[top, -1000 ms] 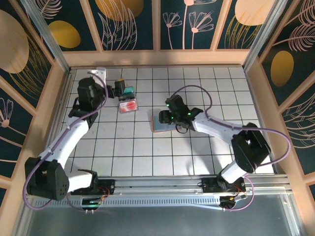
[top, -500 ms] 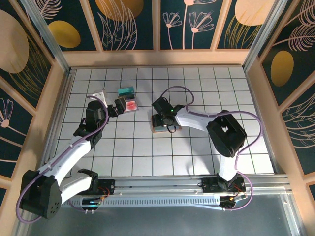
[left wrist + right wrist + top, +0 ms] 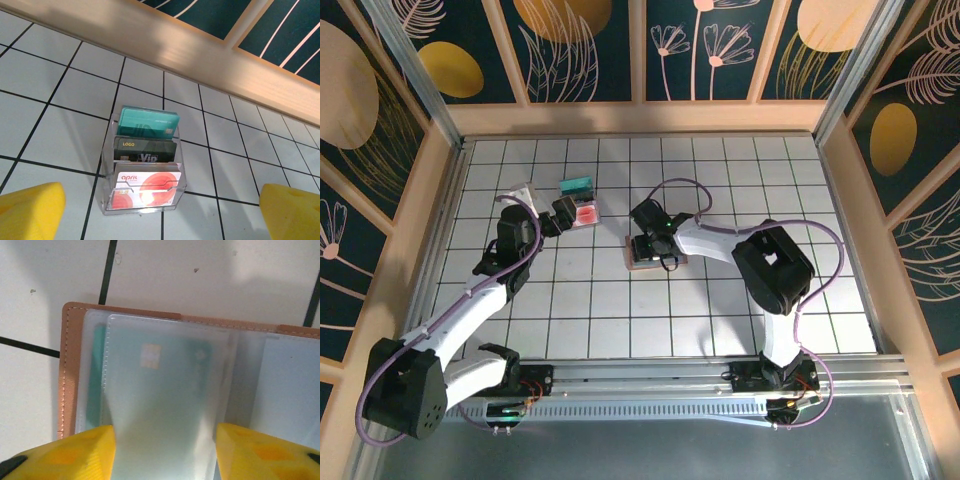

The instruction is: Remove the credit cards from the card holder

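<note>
The card holder point(image 3: 70, 365) lies open on the tiles, pinkish-brown at its edge, with cloudy sleeves inside. A teal credit card point(image 3: 172, 372) with a gold chip shows through one sleeve. My right gripper point(image 3: 165, 450) straddles that sleeve, its yellow pads against both side edges, and the sleeve bows between them. From above, the right gripper point(image 3: 650, 240) sits on the card holder point(image 3: 640, 263). My left gripper point(image 3: 161, 212) hangs open just short of a clear stand point(image 3: 107, 165) holding a teal card point(image 3: 147, 127), a dark card point(image 3: 145, 150) and a red-and-white card point(image 3: 145, 187).
The clear stand point(image 3: 582, 200) is at the back left of the tiled table, right beside my left gripper point(image 3: 563, 215). A wooden rim point(image 3: 640, 118) runs along the back and sides. The right arm's cable point(image 3: 680, 185) loops over the middle.
My left gripper has drawn back from the stand toward the near side. The right arm's elbow has swung left while its gripper stayed on the card holder, which shifted slightly.
</note>
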Controlling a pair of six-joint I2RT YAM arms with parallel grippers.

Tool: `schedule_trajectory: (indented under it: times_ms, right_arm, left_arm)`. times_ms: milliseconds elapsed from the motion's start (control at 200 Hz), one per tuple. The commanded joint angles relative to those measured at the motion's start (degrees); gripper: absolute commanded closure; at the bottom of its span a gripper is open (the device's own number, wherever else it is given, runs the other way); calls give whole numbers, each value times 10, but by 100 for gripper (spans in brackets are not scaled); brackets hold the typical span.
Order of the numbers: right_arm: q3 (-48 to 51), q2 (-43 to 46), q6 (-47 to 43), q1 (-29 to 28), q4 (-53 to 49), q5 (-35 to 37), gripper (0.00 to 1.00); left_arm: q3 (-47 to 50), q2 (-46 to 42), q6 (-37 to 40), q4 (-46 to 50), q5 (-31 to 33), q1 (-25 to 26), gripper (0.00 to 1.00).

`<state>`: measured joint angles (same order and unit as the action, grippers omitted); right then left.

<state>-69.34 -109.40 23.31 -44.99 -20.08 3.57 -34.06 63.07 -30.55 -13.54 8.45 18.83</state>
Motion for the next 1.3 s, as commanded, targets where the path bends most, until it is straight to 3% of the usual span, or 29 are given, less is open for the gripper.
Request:
schedule_trajectory:
  times_ms: [0, 145, 310, 520, 856, 1296]
  right_arm:
    - [20, 0, -10, 1, -3, -23, 53]
    - [38, 10, -25, -2, 0, -61, 63]
    - [54, 30, -43, -8, -4, -77, 65]
    - [61, 54, -36, -7, -21, -5, 62]
    - [43, 66, -18, -3, -23, 68, 51]
    - [92, 122, 8, 34, 6, 87, 56]
  left_arm:
    - [4, -1, -5, -24, 7, 5, 1]
    - [5, 0, 1, -26, 16, 18, 1]
    - [9, 6, 1, -35, 30, 41, 1]
    - [13, 21, -4, -43, 55, 84, 1]
    - [4, 28, 4, -46, 73, 87, 1]
    - [0, 34, 10, -39, 71, 87, 1]
